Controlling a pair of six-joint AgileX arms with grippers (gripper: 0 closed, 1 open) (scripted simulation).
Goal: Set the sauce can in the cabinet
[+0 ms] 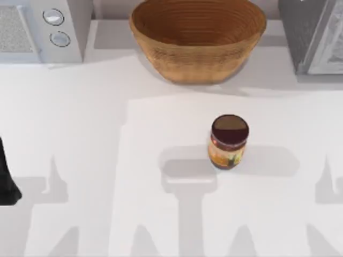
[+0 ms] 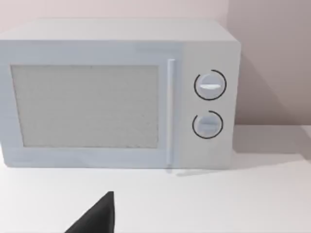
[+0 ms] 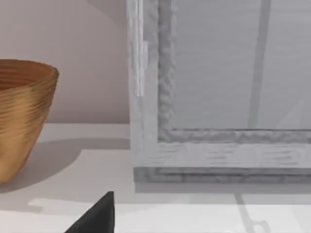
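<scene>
One sauce can [image 1: 229, 142] stands upright on the white desk [image 1: 96, 134], a little right of the middle in the top view, with its dark maroon-brown top facing the camera and its orange-yellow label with green and red marks showing below. It is in the open, touching nothing, well apart from both arms. Behind it, at the far edge of the desk, sits a woven brown basket [image 1: 198, 40], wide-mouthed and far larger than the can. To the far right of the basket, in the corner, stands the cabinet [image 1: 311, 35], a grey speckled box with a paler white-framed door panel; in the right wrist view the cabinet [image 3: 218, 97] looms close, its door frame and lower edge plain to see, with the basket [image 3: 22, 116] off to one side of it. In the far left corner of the desk sits a pale microwave [image 1: 43, 29] with two round knobs, and the left wrist view faces the microwave [image 2: 116, 94] squarely, showing its speckled window, its upright handle and the two knobs. The left arm [image 1: 6, 179] is a dark shape at the left edge of the top view, parked away from the can. A dark tip of the left claw [image 2: 99, 217] pokes into the left wrist view and a like tip of the right claw [image 3: 99, 217] into the right wrist view; whether either claw is wide or narrow cannot be told.
</scene>
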